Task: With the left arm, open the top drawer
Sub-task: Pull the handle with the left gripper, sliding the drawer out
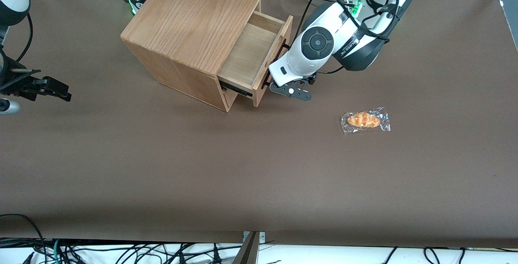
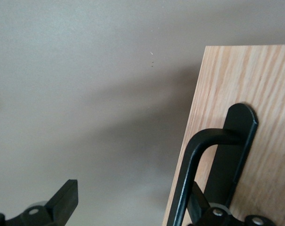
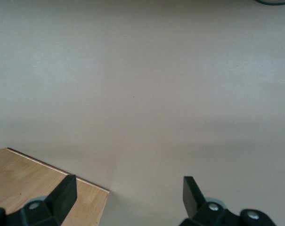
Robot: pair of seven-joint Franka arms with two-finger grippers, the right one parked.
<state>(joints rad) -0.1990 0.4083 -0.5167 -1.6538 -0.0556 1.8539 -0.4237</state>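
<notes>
- Fingers [image 2: 62,202] of the gripper [image 1: 288,88] are spread apart; one is hooked inside the black handle [image 2: 194,165], its tip hidden.
- Top drawer [image 1: 259,51] is pulled partly out of the cabinet [image 1: 190,33]; the left arm [image 1: 336,41] is at its handle in the front view.
- Wrapped bread [image 1: 365,120] lies on the bench [image 1: 202,167], nearer the front camera.

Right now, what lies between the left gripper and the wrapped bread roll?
Only bare brown table, as the front view shows. The gripper sits open at the top drawer handle; the wrapped bread roll lies nearer the camera.
</notes>
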